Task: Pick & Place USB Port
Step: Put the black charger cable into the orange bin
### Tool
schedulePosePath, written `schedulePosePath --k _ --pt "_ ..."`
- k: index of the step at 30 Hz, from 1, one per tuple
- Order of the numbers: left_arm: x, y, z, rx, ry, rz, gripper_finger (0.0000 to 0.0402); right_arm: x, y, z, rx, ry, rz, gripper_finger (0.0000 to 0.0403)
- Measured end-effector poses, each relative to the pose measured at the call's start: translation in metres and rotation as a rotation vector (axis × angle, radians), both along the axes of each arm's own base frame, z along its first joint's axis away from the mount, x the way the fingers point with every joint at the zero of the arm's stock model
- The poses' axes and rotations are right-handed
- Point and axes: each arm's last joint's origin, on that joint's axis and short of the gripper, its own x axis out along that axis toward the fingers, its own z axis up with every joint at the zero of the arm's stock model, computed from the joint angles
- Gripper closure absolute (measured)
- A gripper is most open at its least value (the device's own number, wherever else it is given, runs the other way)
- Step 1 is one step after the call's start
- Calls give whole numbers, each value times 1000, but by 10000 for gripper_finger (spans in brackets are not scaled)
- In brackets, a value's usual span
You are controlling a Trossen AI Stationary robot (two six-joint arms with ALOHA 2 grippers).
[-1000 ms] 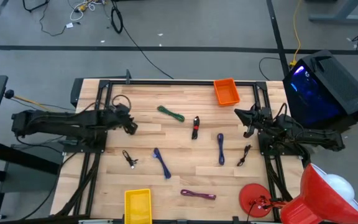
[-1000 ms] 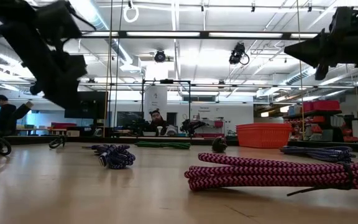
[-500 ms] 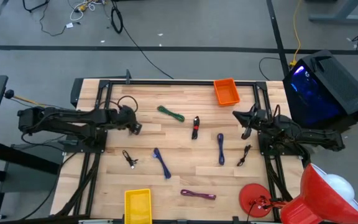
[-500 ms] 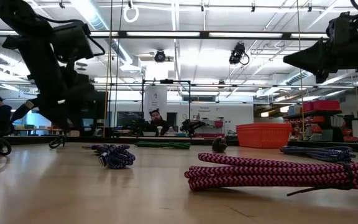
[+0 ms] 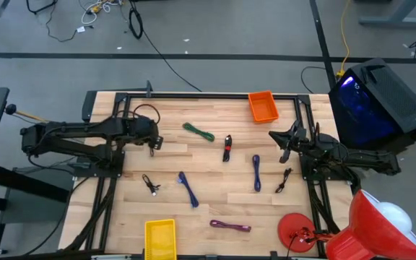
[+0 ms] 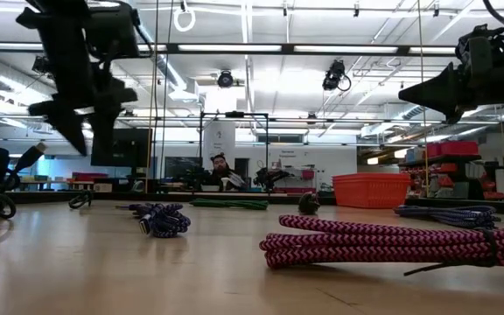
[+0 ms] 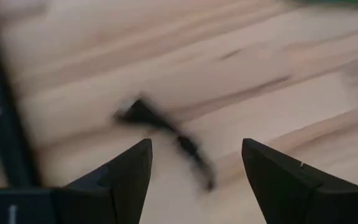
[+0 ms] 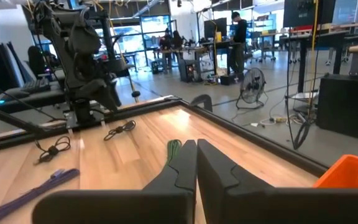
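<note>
Approach step. Left end effector (image 5: 152, 141) part open, empty, hovering over black cable (image 7: 166, 134) near table's (image 5: 215, 191) left edge. Next: descend, straddle, close. Right end effector (image 5: 284, 146) shut, waiting at right edge.

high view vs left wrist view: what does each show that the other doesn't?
Only the high view: the square orange bin, the square yellow bin, the coiled green cable and the right tool, shut, hovering at the table's right side.
Only the left wrist view: the left tool's open fingers from close up.
Both: the left tool over the wooden table and a small black cable.
</note>
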Motion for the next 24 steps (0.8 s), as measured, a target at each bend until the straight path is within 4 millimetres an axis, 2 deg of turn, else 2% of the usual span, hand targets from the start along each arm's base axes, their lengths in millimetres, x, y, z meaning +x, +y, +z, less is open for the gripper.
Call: schedulePosePath --k 5,12,24 --pt "-8 -8 -10 -59 33 101 149 0 0 0 -6 2 0 387" --pt "-4 -13 -20 -75 -48 155 149 0 0 0 -9 3 0 387" --pt "-1 -18 -23 -83 -98 258 149 0 1 0 -32 14 27 387"
